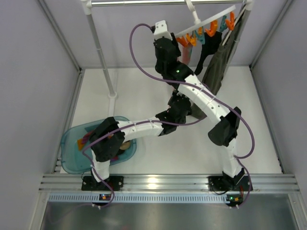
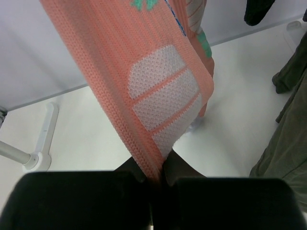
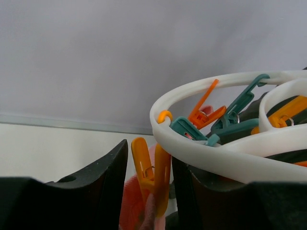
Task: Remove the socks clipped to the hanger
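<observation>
Fingers of your left gripper are closed tight on the lower end of the pink sock, and the fabric goes up from them, slanted to the upper left. In the top view this sock hangs at the left end of the white hanger, which sits tilted on the rail at the back right. Your right gripper is up at that same end: its two fingers stand narrow, one on each side of the orange clip above the pink sock. I cannot tell if they press the clip. A black sock hangs clipped further along the frame, just beside the olive garment
</observation>
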You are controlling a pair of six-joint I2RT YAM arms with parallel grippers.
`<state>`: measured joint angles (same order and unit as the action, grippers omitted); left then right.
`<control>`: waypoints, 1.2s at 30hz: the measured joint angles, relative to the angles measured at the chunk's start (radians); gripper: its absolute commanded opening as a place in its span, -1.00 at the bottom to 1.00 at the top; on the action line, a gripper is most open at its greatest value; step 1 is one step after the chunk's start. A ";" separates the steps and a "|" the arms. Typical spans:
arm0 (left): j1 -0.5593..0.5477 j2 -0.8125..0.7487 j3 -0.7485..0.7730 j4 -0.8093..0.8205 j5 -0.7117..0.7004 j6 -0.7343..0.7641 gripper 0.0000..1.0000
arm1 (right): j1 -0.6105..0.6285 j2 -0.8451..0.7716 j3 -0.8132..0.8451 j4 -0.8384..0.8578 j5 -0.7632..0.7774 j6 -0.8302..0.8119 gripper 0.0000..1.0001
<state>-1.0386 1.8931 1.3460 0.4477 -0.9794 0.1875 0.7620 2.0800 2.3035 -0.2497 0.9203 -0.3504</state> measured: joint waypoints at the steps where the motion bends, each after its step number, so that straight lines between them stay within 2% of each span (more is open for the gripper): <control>1: 0.000 0.000 0.000 0.000 0.002 -0.003 -1.00 | 0.000 0.006 0.000 0.010 0.008 -0.011 -0.52; 7: -0.003 0.008 0.000 0.000 0.015 -0.006 -1.00 | -0.001 0.022 0.000 0.078 0.026 -0.042 -0.80; 12: 0.001 0.021 -0.011 -0.005 0.035 -0.032 -1.00 | -0.003 0.021 -0.002 0.075 -0.018 -0.010 -0.85; 17: 0.018 -0.009 -0.117 -0.023 0.017 -0.070 -1.00 | -0.021 -0.043 -0.085 0.071 -0.171 0.084 -0.77; 20: 0.024 -0.103 -0.207 -0.111 -0.008 -0.116 -1.00 | -0.039 -0.105 -0.146 0.059 -0.301 0.138 -0.48; 21: 0.024 -0.154 -0.227 -0.156 -0.019 -0.139 -1.00 | -0.045 -0.124 -0.166 0.059 -0.349 0.154 -0.28; 27: 0.025 -0.466 -0.241 -0.483 -0.086 -0.380 -1.00 | -0.078 -0.246 -0.307 0.017 -0.722 0.241 0.08; 33: 0.081 -0.762 -0.288 -0.837 -0.053 -0.658 -1.00 | -0.158 -0.347 -0.422 -0.039 -1.135 0.314 0.91; 34: 0.102 -0.804 -0.302 -0.878 -0.038 -0.683 -1.00 | -0.167 -0.363 -0.436 -0.049 -1.188 0.317 0.99; 36: 0.169 -0.908 -0.329 -0.974 0.004 -0.740 -1.00 | -0.183 -0.401 -0.465 -0.073 -1.300 0.327 0.99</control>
<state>-0.8700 0.9848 1.0168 -0.5266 -0.9752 -0.5522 0.5793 1.6791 1.8389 -0.3229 -0.3801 -0.0238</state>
